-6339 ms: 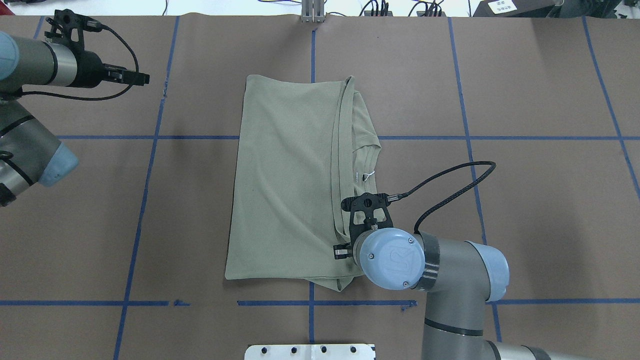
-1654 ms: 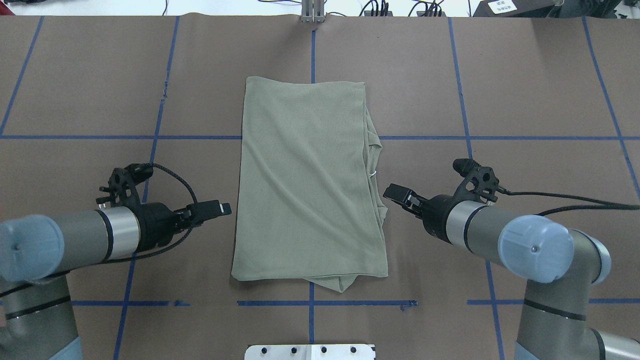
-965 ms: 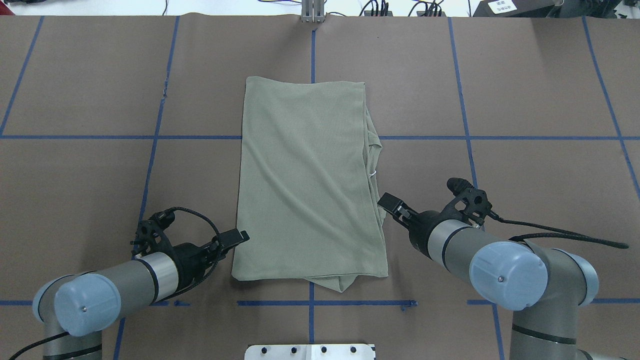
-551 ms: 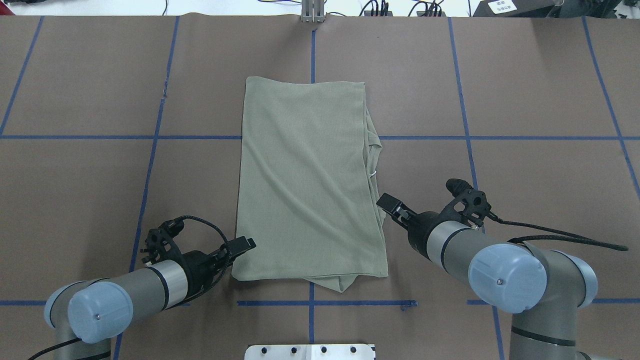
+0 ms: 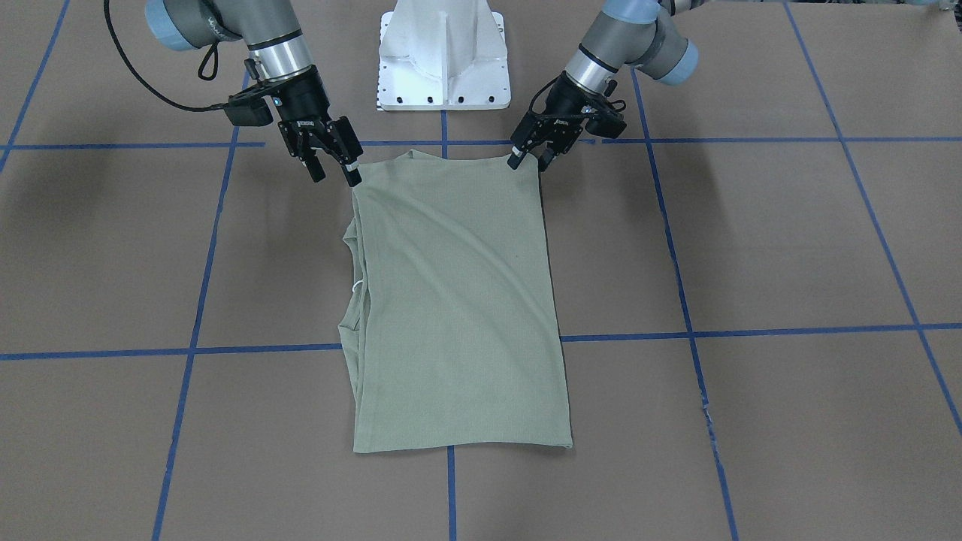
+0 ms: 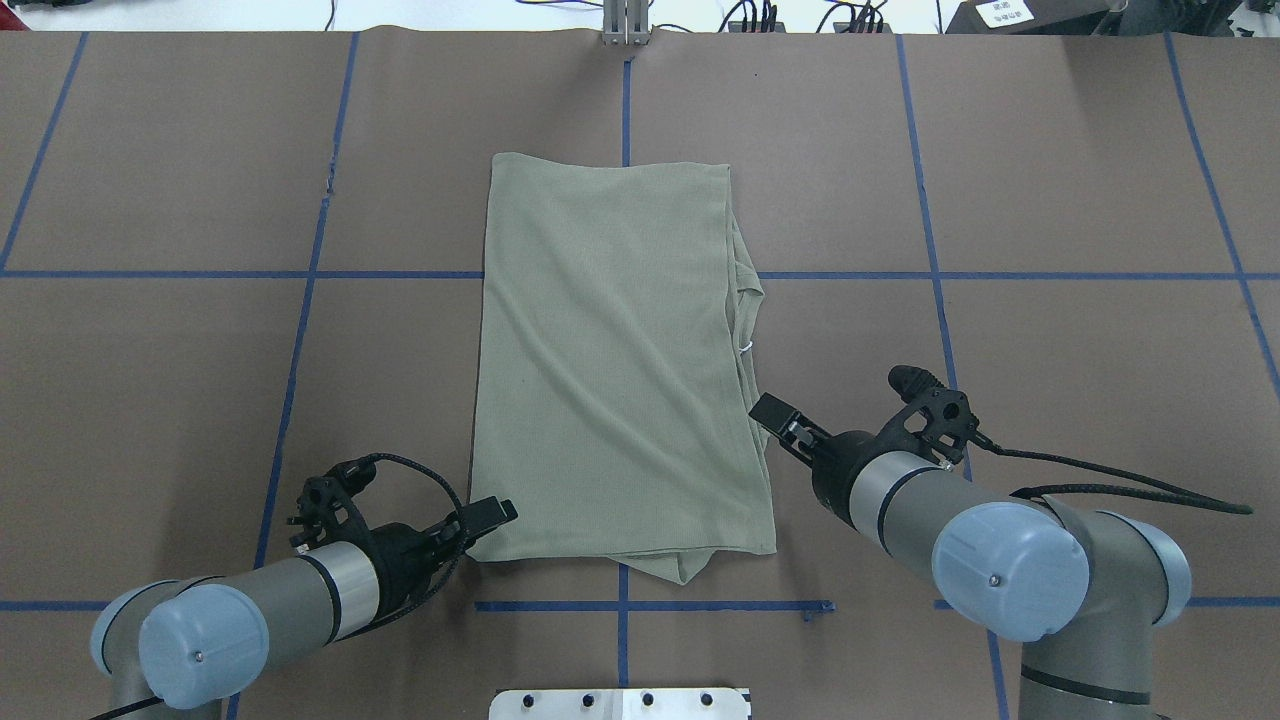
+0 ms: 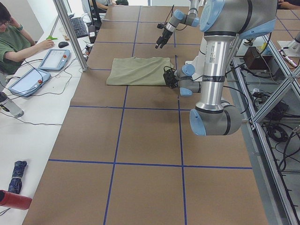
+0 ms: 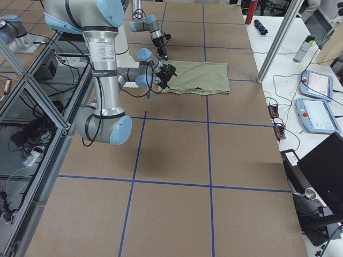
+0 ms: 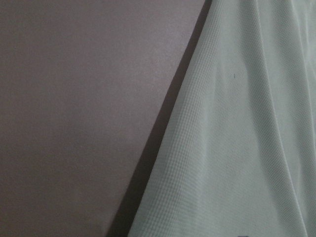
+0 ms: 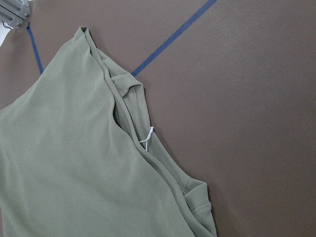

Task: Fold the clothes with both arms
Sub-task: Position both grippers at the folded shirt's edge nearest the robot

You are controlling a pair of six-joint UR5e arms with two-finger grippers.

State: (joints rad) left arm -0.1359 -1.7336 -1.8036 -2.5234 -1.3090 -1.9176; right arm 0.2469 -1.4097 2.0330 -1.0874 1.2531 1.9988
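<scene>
- Two end effectors work the robot-side end of the shirt (image 6: 620, 360): the left end effector (image 5: 528, 160) and the right end effector (image 5: 333, 174).
- The shirt lies flat on the tabletop (image 6: 1050, 200) at the centre of the overhead view, folded into a long rectangle. Its long axis runs from top to bottom of that frame.
- Doubled layers and the ribbed neck show along the shirt's right edge in the overhead view, and the white tag string (image 10: 147, 137) lies there too.
- The left end effector sits at the lower left of the overhead view, right at the shirt's lower-left corner. The front-facing view shows its jaws open wide, with no cloth seen clamped. The left wrist view shows only the cloth edge and no fingers.
- The right end effector has its jaws spread wide and is empty. In the overhead view it sits just beside the shirt's right edge, above the lower-right corner. The shirt lies to its left in that frame.
- Judgement: the step in hand is taking the two lower corners. The fold would then carry that end along the long axis toward the top of the overhead frame.
- Judgement: the left arm is the nearer to its corner, and the right has more to close.
</scene>
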